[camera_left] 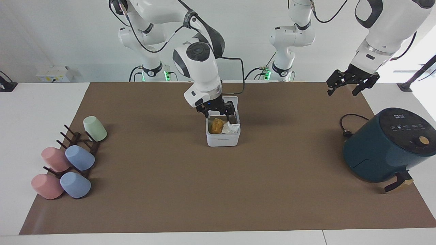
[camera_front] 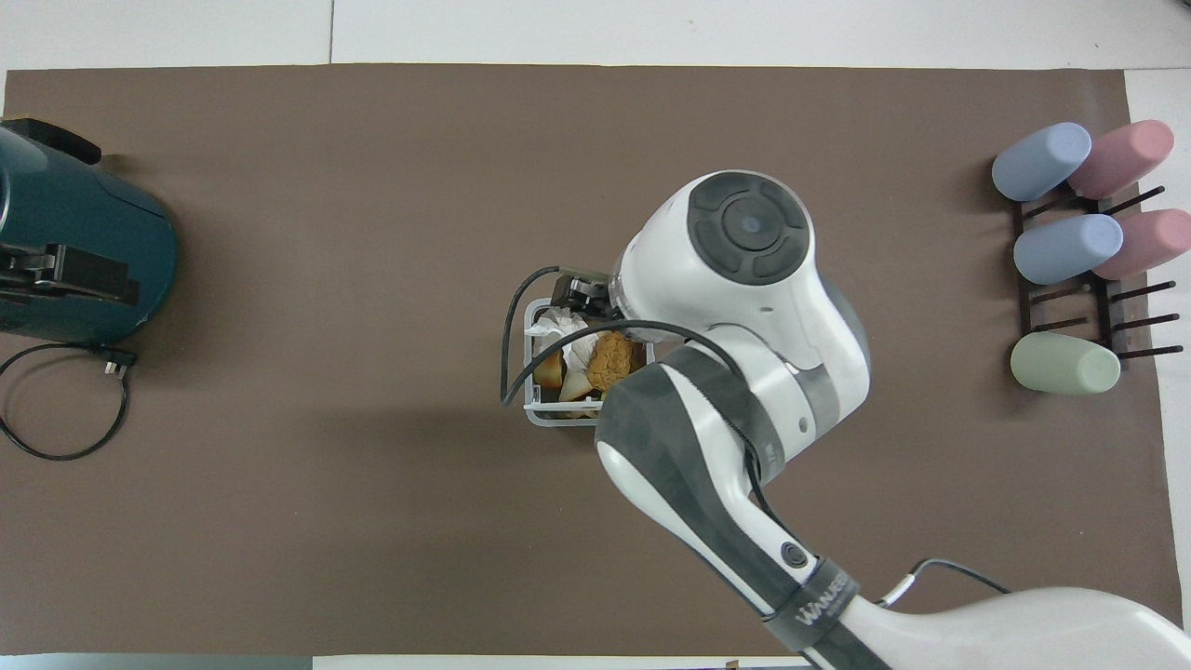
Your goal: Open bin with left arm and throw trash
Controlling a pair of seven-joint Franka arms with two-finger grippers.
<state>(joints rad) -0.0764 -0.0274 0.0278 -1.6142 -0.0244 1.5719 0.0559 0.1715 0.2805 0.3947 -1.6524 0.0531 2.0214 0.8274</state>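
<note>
Right tool (camera_left: 218, 112) open over bin (camera_left: 223, 139) | left tool (camera_left: 352, 85) open above mat

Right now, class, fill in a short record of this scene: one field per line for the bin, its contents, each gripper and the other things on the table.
bin: white bin, lid up, mid-table
contents: breaded nugget and white tissue inside
right gripper: right gripper open, empty, just over the bin
left gripper: left gripper open, raised, waiting toward the left arm's end of the table
air fryer: dark-teal air fryer, left arm's end
cups: pastel cups on a rack, right arm's end
</note>
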